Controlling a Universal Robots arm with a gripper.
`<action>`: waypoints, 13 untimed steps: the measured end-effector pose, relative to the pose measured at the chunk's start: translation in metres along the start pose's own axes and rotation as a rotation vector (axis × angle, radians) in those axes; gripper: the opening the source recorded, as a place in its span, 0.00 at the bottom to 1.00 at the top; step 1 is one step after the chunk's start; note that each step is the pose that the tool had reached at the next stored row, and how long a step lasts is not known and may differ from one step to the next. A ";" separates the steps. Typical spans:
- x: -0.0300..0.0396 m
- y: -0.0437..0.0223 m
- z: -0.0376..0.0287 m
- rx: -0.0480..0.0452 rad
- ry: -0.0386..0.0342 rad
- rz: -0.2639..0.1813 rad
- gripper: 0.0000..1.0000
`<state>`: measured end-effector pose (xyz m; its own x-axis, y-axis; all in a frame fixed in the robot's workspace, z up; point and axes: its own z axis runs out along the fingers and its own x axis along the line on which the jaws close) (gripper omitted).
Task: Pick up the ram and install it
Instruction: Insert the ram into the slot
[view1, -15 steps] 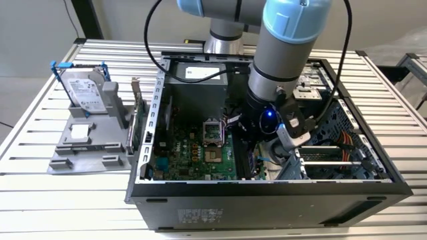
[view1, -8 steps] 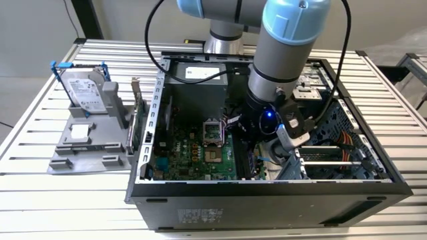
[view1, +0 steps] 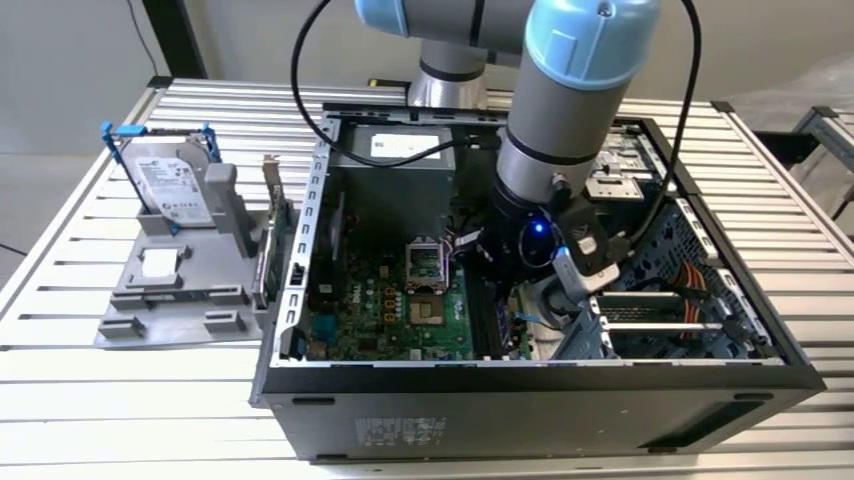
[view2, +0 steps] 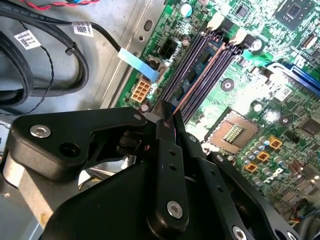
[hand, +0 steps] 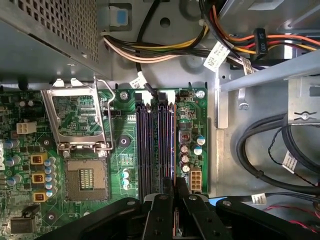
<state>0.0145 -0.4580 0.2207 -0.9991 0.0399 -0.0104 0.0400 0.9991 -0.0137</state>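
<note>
The counter (view1: 134, 420) is bare metal, ribbed in long silver slats. On it lies an open black steel case (view1: 534, 420), its near wall flat and matt. At the exterior view's left of the case lies a grey plastic holder (view1: 160, 300), blocky and moulded, with a silver boxy drive (view1: 174, 185) propped in it between blue clips.

The arm (view1: 561, 130) is a smooth grey tube with pale blue caps. It reaches down into the case at the right side of the green board (view1: 387, 310), and a black cable loops over it.

In the first wrist view the board is crowded with small parts. There is a square socket (hand: 87, 180) with a shiny hinged frame above it, round silver-topped capacitors, and a bank of long, dark purple slots (hand: 147, 145) lying side by side. Past the slots, yellow, orange and black wires (hand: 150, 47) bunch along the grey sheet-metal wall.

The claw (view2: 165, 117) is matt black, with thick links held by bright round screws. Its fingers (view2: 170, 150) are pressed together, pinching the ram (view2: 186, 95). In the second wrist view the ram shows at a slant, as a straight blue strip with black chips and a reddish line along its top. It runs from the fingertips out along the slots, upright and in line with them, between two of the purple rails. I cannot tell whether it is pushed fully down into its slot.
</note>
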 end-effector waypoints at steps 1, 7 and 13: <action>0.0000 0.0000 0.0007 0.0001 -0.0001 0.000 0.00; -0.0001 0.0002 0.0022 0.0002 -0.0009 0.000 0.00; -0.0005 0.0002 0.0024 -0.0001 -0.0010 -0.001 0.00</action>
<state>0.0151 -0.4579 0.2183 -0.9992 0.0387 -0.0114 0.0389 0.9992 -0.0136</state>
